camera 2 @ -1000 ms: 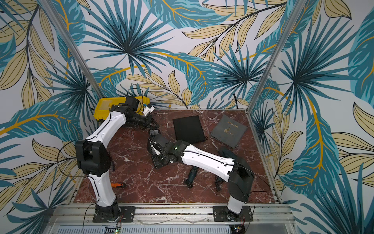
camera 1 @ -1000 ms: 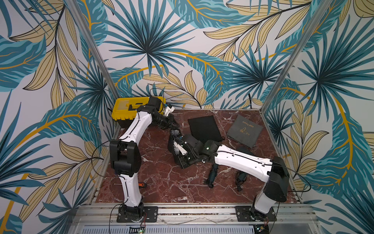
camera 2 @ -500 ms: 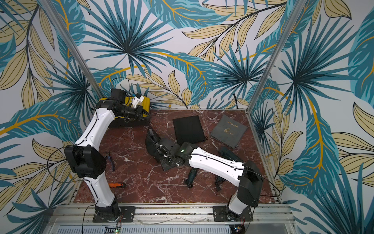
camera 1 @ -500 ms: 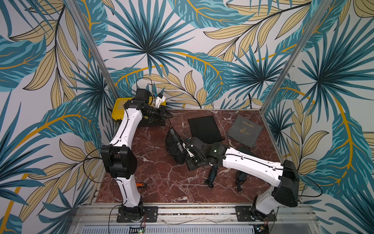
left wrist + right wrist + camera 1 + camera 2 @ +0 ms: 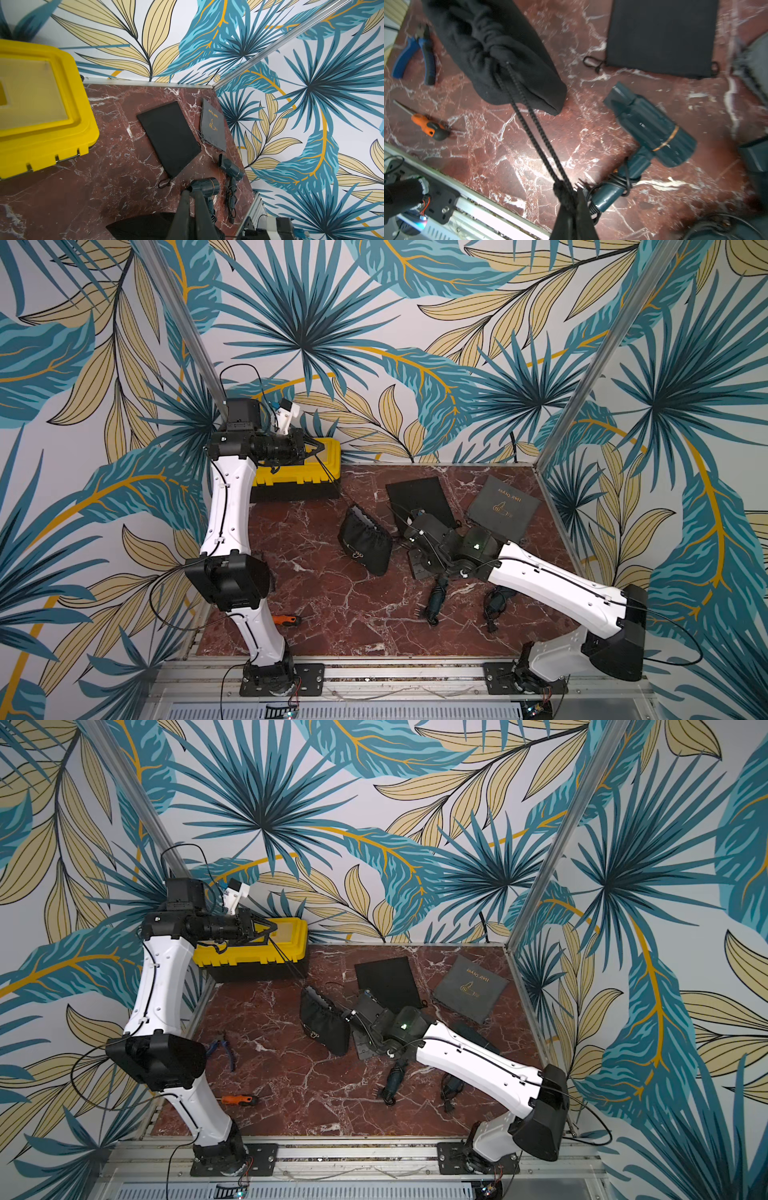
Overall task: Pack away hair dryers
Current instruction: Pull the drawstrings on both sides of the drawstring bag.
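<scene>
Your left gripper (image 5: 322, 448): clamped on a taut drawstring (image 5: 529, 128) of the bulging black pouch (image 5: 365, 543), raised above the yellow toolbox (image 5: 299, 477)
Your right gripper (image 5: 568, 187): pinching the drawstring too, low by the pouch
Two teal hair dryers (image 5: 204, 186): lying on the marble table (image 5: 332, 614), to the pouch's right

Bulging black pouch (image 5: 365, 541) at bench (image 5: 324, 605) centre; taut drawstring (image 5: 334, 483) runs up to left jaws above yellow toolbox (image 5: 303, 475).
</scene>
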